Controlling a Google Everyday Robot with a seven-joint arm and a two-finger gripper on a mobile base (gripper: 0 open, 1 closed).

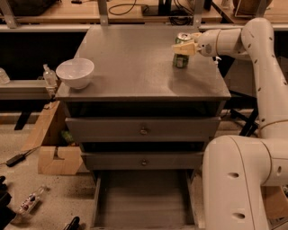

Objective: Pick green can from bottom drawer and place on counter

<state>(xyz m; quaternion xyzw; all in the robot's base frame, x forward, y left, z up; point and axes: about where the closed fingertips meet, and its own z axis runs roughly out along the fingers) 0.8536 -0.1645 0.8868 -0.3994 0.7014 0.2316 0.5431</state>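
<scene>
The green can [181, 54] with its silver top is upright at the right rear of the grey counter [135, 63], very low over it or just touching it; I cannot tell which. My gripper [185, 47] reaches in from the right and is opening around the can's upper part. The bottom drawer [144, 200] is pulled open below the cabinet, and its flat floor is bare.
A white bowl [75, 72] sits at the counter's front left corner. Two upper drawers with round knobs [143, 131] are closed. A wooden table with cables [135, 11] stands behind. A cardboard box [54, 152] lies on the floor at left. My white base [243, 184] is at lower right.
</scene>
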